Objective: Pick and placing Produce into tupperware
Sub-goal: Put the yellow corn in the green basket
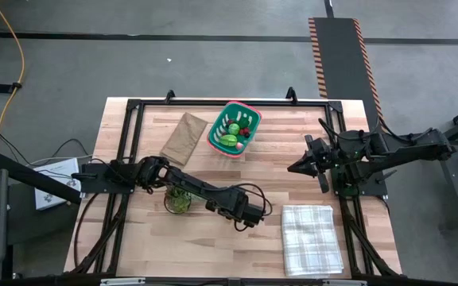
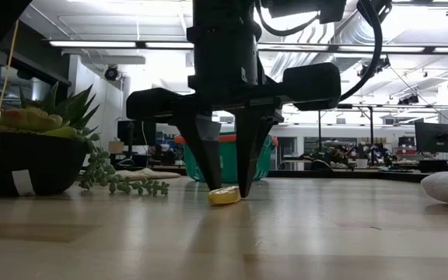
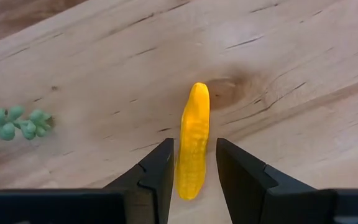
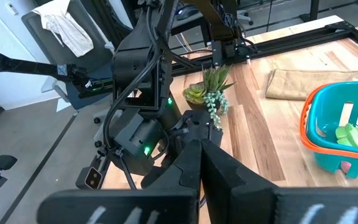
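A yellow toy produce piece, long and ridged, lies on the bare wood near the table's middle front. My left gripper points straight down over it, one finger on each side, not yet shut on it. The arm hides the piece in the high view. The teal tupperware basket with its orange-red rim stands at the far middle and holds green and red produce. My right gripper waits shut, raised over the table's right side. My left gripper has the yellow piece's two long sides between its two fingers, near one end. The fingers come from above, pointing down, and lie across the piece. The piece lies flat on the table, filling the gap between the fingertips in the low view.
A spiky potted plant with trailing beads stands just left of my left gripper. A flat brown paper bag lies left of the basket. A checked cloth lies at the front right. Black frame rails border the table.
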`<state>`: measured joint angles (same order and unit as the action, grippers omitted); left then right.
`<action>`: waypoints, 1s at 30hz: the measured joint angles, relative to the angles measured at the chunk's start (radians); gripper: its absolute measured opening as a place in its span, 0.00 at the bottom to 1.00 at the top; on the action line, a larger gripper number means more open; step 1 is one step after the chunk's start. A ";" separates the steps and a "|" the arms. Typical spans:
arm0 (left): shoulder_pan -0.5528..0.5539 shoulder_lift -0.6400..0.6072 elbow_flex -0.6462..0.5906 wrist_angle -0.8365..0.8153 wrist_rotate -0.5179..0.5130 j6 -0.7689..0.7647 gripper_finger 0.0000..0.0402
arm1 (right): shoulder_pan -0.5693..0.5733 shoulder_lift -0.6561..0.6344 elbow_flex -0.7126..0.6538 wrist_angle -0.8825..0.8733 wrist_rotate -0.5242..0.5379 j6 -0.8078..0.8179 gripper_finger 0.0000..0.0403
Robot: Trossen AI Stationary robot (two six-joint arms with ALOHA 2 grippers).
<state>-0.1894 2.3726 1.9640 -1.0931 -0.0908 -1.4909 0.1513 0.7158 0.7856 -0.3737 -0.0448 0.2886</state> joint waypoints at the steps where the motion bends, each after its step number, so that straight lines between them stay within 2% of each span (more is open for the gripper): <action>1: 0.000 0.000 0.000 0.000 0.001 0.003 0.27 | 0.000 0.000 0.000 0.000 0.000 0.000 0.00; 30: 0.000 0.000 0.000 0.000 0.084 0.021 0.27 | 0.000 0.000 0.000 0.000 0.000 -0.001 0.00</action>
<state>-0.1890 2.3728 1.9639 -1.0929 -0.0067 -1.4700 0.1511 0.7158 0.7856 -0.3737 -0.0448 0.2878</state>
